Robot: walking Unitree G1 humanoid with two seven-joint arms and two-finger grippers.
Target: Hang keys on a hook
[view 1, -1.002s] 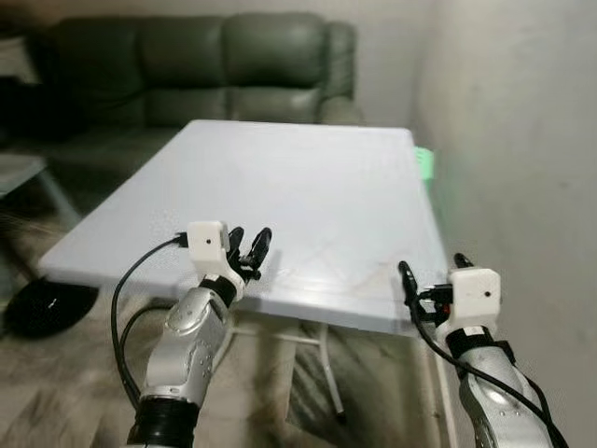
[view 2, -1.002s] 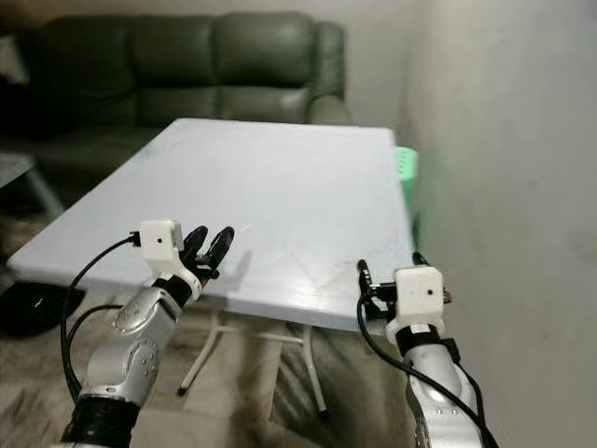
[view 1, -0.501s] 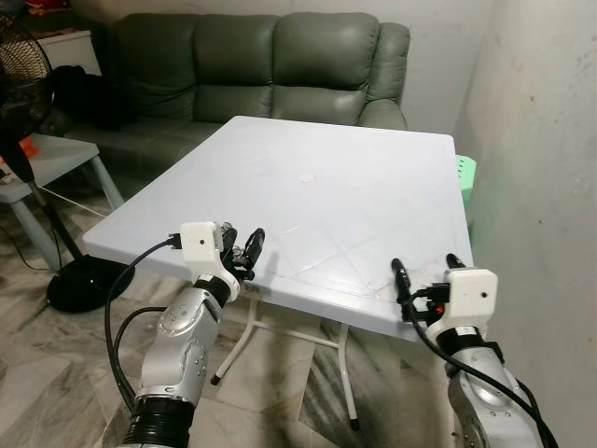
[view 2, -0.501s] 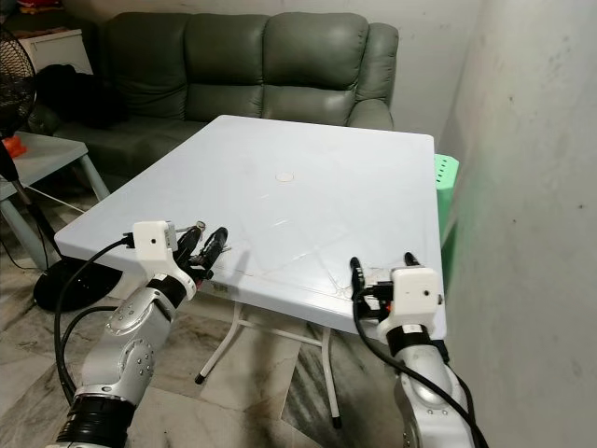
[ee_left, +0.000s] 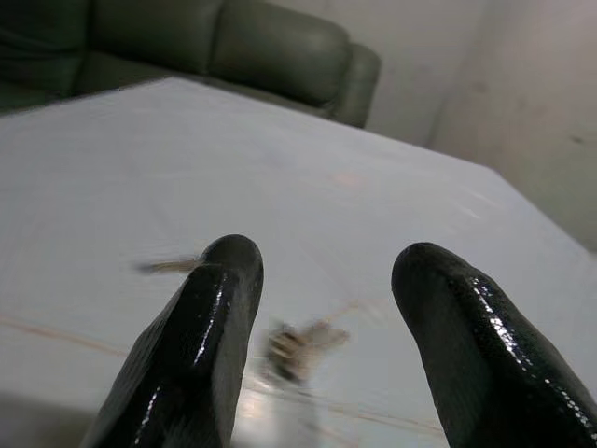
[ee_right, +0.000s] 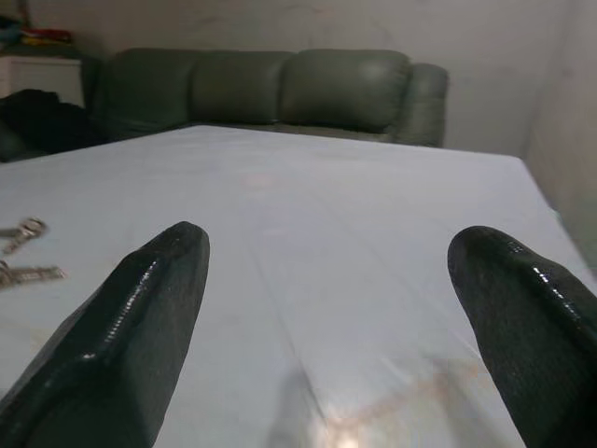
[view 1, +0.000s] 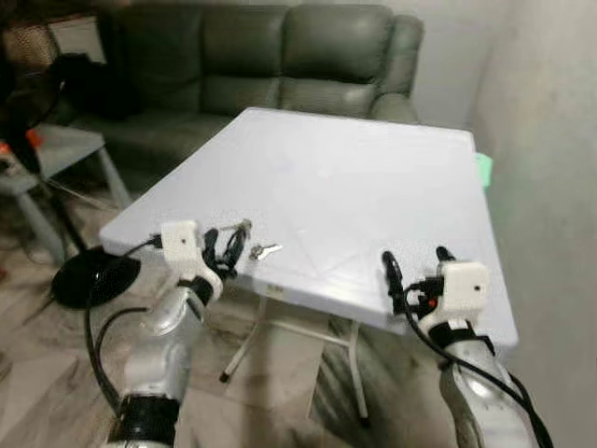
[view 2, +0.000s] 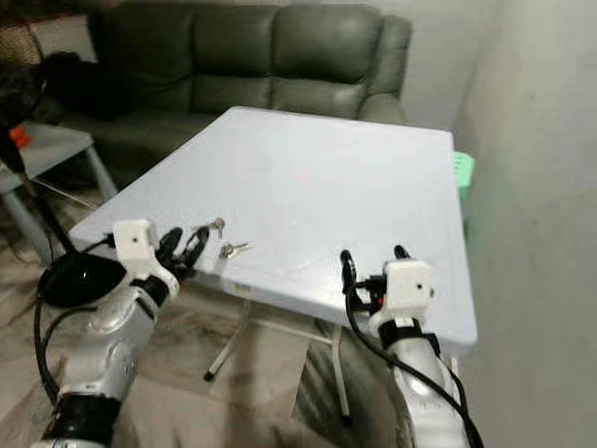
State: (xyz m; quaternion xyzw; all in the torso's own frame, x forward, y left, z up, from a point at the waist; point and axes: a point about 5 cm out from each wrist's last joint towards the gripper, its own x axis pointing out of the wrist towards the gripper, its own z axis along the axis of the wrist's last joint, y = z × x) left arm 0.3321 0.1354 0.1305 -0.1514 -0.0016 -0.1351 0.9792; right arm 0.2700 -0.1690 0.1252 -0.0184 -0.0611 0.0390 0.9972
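White plastic table (view 1: 373, 187), keys (view 1: 264, 250) lying loose near its front left edge. Left gripper (view 1: 227, 250) sits just beside them well above table height, fingers parted narrowly, nothing between them; looks lined up for a pick. Right gripper (view 1: 413, 271) waits at the front right edge, fingers spread wide, empty, well apart from the keys. No hook visible, so one must be found after the pick. Green sofa (view 1: 280, 56) behind table, fan base (view 1: 89, 280) on floor left, wall (view 1: 550, 168) close on right.
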